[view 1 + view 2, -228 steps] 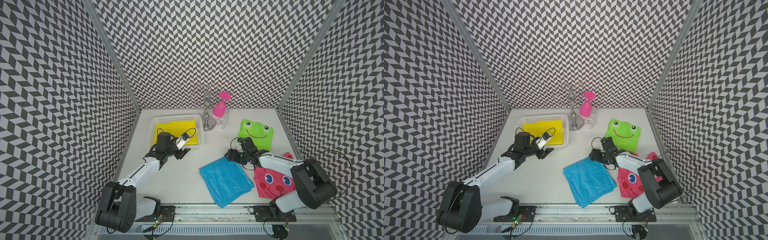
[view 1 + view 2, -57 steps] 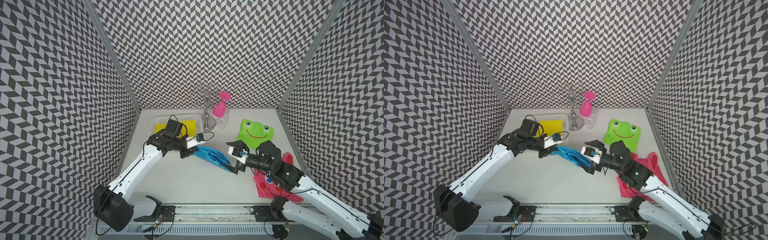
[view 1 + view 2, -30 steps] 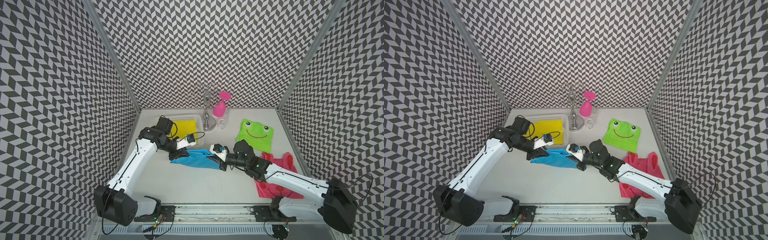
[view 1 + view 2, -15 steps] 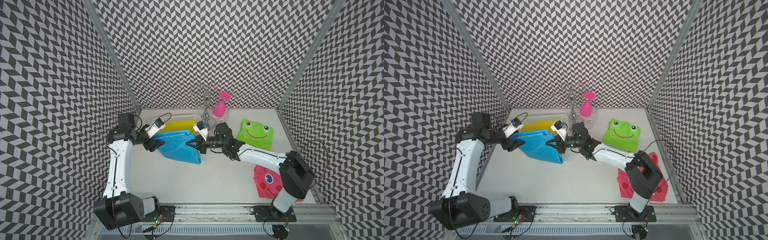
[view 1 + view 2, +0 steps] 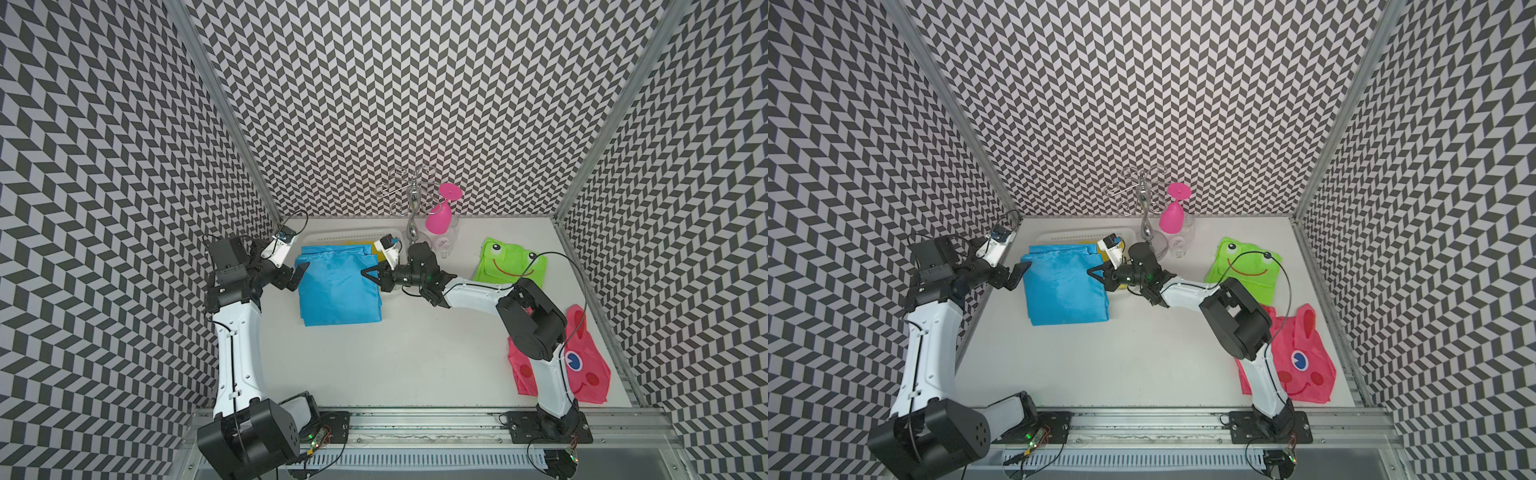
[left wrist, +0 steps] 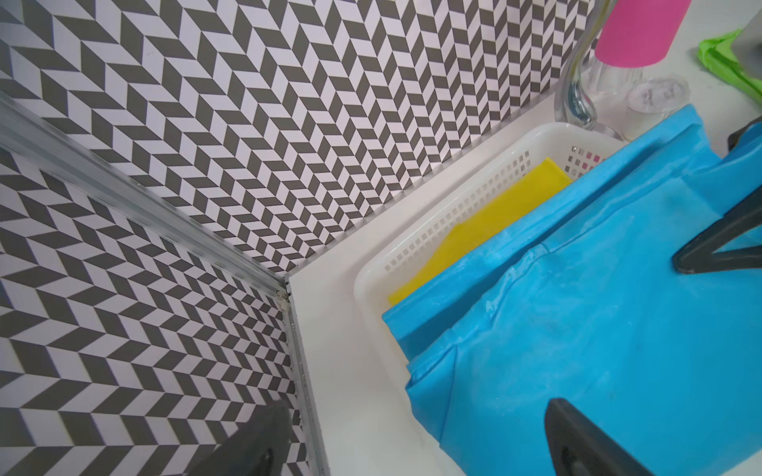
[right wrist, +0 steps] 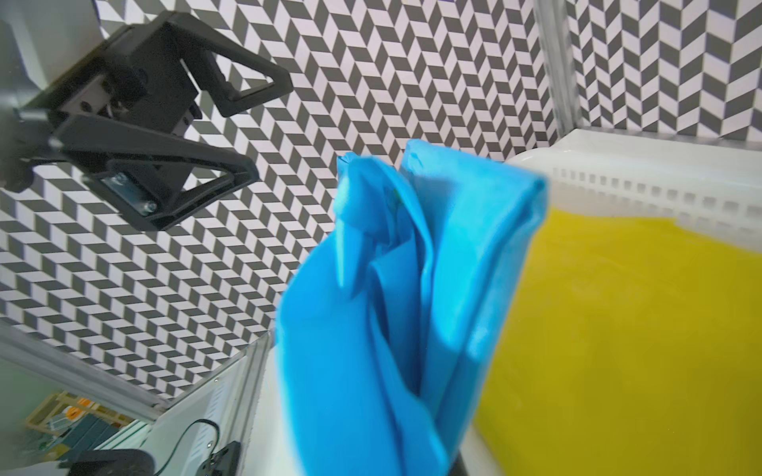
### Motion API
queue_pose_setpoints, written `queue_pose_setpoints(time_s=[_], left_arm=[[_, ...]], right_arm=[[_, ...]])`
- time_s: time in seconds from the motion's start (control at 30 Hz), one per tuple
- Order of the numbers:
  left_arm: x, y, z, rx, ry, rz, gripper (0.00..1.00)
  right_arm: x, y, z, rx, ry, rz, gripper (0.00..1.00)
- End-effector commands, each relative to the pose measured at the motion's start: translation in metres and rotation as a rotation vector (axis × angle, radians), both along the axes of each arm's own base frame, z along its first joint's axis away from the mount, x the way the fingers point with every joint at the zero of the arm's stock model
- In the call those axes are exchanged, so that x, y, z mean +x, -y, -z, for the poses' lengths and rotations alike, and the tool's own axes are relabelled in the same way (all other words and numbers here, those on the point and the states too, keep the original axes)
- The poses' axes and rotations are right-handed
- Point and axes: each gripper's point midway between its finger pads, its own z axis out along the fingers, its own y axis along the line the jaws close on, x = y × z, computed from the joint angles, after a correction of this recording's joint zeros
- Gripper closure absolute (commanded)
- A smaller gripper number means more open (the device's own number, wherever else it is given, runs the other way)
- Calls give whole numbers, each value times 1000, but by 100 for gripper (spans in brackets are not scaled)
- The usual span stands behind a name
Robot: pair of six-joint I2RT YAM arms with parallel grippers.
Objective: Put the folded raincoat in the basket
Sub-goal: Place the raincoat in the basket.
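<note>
The folded blue raincoat (image 5: 336,286) sags half into the white basket (image 5: 328,237) and half onto the desk (image 5: 395,353), seemingly because only the right claw (image 5: 368,274) pinches its edge, while the left claw (image 5: 297,275) gapes wide and empty alongside.

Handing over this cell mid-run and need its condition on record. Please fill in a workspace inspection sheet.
Surface: white table, no spills seen.
Job's things: blue raincoat lies across the white basket's near rim, partly outside; yellow raincoat inside.
Clutter: green frog raincoat, pink raincoat, glass stand with pink wine glass.
End effectors: left end effector open beside the blue raincoat; right end effector shut on its edge.
Cables: black cable arcs over the frog raincoat.
Surroundings: chevron walls.
</note>
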Motion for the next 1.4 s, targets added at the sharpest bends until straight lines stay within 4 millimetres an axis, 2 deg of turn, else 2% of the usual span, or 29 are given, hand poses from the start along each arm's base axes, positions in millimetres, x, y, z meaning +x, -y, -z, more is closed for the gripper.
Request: queue_pose_setpoints(time_s=[0.0, 0.13, 0.37, 0.47, 0.6, 0.73, 0.77, 0.8, 0.83, 0.87, 0.97, 1.1, 1.27, 1.37], left_arm=[[2, 12, 2, -84, 48, 47, 0], [1, 35, 23, -164, 16, 168, 0], [26, 55, 59, -117, -42, 156, 4], [34, 55, 63, -137, -55, 142, 5], [42, 54, 68, -153, -79, 131, 6], [48, 51, 70, -158, -88, 117, 6], [51, 50, 70, -160, -88, 111, 6], [52, 49, 69, -163, -86, 108, 6], [54, 49, 69, -169, -85, 104, 6], [56, 48, 69, -177, -86, 98, 6], [63, 45, 74, -192, -104, 67, 8], [65, 42, 91, -224, -139, 22, 10], [63, 61, 119, -191, -185, 41, 14], [76, 59, 120, -226, -171, -60, 19]], right_arm=[[37, 8, -35, 58, 172, 93, 100], [51, 6, -22, -1, 245, 87, 100], [69, -2, 17, -120, 258, 23, 100], [78, -1, 32, -165, 230, 7, 100], [80, 2, 51, -196, 187, -54, 100], [98, 5, 67, -253, 56, -63, 99], [101, 5, 68, -256, 37, -63, 87], [103, 6, 69, -258, 34, -60, 87], [102, 6, 69, -252, 26, -55, 67], [103, 7, 64, -240, 30, -42, 58], [108, 11, 46, -191, 50, 33, 45], [117, 17, 18, -158, 78, 147, 44], [130, 21, -4, -171, 46, 294, 48], [127, 26, -16, -144, 22, 340, 48]])
